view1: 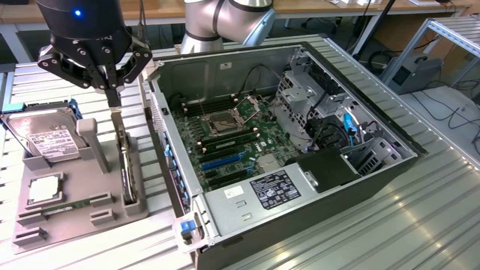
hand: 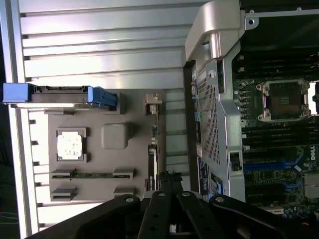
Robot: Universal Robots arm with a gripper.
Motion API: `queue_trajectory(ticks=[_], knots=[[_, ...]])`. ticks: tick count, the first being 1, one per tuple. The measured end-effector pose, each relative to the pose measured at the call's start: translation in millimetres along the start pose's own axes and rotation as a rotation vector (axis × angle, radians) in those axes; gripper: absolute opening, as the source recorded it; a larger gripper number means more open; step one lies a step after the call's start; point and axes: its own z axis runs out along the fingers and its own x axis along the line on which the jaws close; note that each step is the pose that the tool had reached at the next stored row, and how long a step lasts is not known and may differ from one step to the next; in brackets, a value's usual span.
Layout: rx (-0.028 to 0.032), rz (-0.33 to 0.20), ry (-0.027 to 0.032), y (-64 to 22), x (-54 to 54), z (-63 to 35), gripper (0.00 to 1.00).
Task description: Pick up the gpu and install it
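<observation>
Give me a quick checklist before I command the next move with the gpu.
1. Gripper closed: ok, jaws shut.
2. Firm hold on the gpu: no; the fingertips meet above its top edge.
3. gpu upright in its slot of the gray fixture: ok.
4. Computer case open, motherboard exposed: ok.
5. Blue expansion slot free: ok, no card seated in it.
6. Hard drive out of the gripper's way: ok, it sits apart, towards the exterior view's left.

The arm (view1: 225,22) points its hand (view1: 112,101) straight down, fingers (view1: 111,89) pressed together.
</observation>
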Motion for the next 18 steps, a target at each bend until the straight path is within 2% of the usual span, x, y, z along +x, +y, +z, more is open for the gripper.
queue_trajectory(ticks=[18], knots=[[0.0002,0.0,0.0,-6.0,-0.4,-0.2,0.11]])
